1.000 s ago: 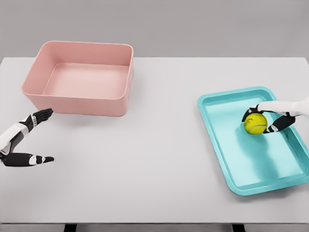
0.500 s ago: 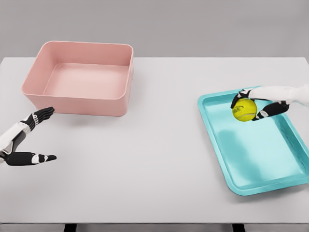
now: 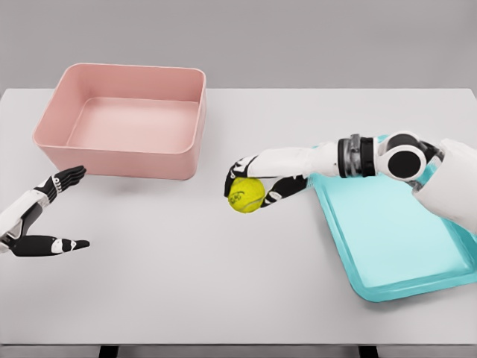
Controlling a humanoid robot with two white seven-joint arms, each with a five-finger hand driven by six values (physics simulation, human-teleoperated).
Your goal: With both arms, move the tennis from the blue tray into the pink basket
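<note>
While the tennis ball (image 3: pixel 247 195) sits clasped in the curled fingers of the right hand (image 3: pixel 257 183), it hangs above the bare white table (image 3: pixel 223 283), between the pink basket (image 3: pixel 123 119) at the far left and the blue tray (image 3: pixel 387 246) at the right. The right arm stretches leftward across the tray's far corner. At the near left, the left hand (image 3: pixel 37 220) holds nothing, thumb and fingers spread wide.

Place: a bare simulated test bench, not a lived-in room
Surface: one plain white tabletop (image 3: pixel 186 283), its far edge meeting the wall
Backdrop: flat grey wall (image 3: pixel 298 37), featureless
Look: smooth rendered shading, clean plastic-like surfaces, dark table legs (image 3: pixel 108 350) at the near edge
</note>
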